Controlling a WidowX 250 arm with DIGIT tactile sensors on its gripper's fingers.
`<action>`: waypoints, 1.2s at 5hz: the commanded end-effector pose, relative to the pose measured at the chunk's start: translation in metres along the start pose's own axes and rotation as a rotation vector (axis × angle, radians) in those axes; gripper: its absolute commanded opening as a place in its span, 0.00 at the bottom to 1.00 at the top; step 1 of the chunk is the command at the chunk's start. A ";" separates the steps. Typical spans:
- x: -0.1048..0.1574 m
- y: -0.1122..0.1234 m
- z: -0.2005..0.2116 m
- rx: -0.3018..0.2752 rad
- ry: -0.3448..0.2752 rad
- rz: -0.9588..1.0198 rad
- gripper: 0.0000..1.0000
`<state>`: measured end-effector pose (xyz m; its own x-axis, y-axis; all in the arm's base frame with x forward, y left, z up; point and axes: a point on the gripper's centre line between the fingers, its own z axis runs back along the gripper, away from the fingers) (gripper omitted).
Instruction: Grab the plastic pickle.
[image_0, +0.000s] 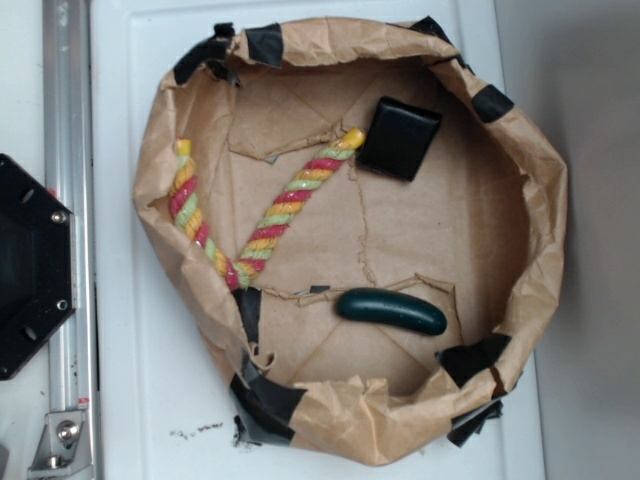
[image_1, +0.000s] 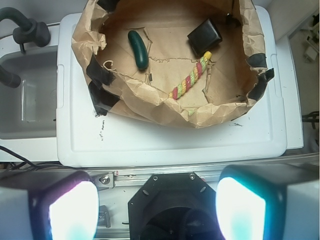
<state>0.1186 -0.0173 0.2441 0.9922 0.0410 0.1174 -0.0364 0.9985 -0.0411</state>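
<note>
Wrist view, nearest first: the gripper hung at the bottom of the frame, its two pale, glowing fingertips set wide apart with nothing between them. It held nothing. Between the pads sat the black robot base, with a metal rail running just beyond it.

Past the rail lay the white lid-like platform, and on it the brown paper nest, patched with black tape along its crumpled rim. A grey sink-like tub stood just beside the platform (one side of the wrist view only).

Inside the nest, nearest the arm: the red-yellow-green twisted rope, lying slantwise. Farther in, the plastic pickle lay flat on the paper floor, dark green and glossy, well apart from the gripper and untouched. The black square block sat at about the same depth, on the other side of the rope's far end.

Exterior view confirmed the layout: pickle alone near the nest wall, clear of the rope, which bent into a V there, and of the block, which nearly touched the rope's tip. The base showed at the frame edge; the gripper itself was not visible in that view.
</note>
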 end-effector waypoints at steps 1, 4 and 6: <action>0.000 0.000 0.000 0.000 0.000 0.000 1.00; 0.139 0.002 -0.112 -0.021 -0.079 0.062 1.00; 0.176 0.001 -0.165 0.097 -0.104 -0.093 1.00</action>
<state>0.3066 -0.0097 0.0909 0.9834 -0.0317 0.1789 0.0218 0.9981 0.0570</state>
